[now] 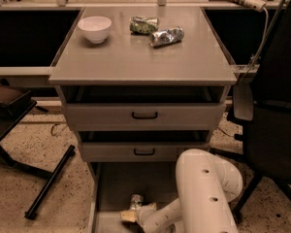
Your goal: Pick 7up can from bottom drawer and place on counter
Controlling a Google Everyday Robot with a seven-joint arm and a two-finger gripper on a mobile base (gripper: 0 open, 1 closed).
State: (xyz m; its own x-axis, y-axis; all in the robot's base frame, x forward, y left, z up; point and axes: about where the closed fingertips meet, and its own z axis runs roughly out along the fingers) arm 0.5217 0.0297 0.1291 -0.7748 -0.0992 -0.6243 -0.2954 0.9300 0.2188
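Observation:
The bottom drawer (117,182) is pulled out, and its bare grey floor shows. A small pale silvery can, the 7up can (136,201), stands upright on that floor near the front. My gripper (128,216) reaches in from the right on the white arm (203,193). It sits low in the drawer, just in front of the can and close to it. I cannot tell whether it touches the can. The counter (136,62) is the grey cabinet top above the drawers.
On the counter are a white bowl (94,28), a dark green crumpled can (144,24) and a shiny silver-blue can (166,36). Two upper drawer fronts (144,115) stand slightly open. A black chair (271,125) is at the right and a black stand leg (48,181) at the left.

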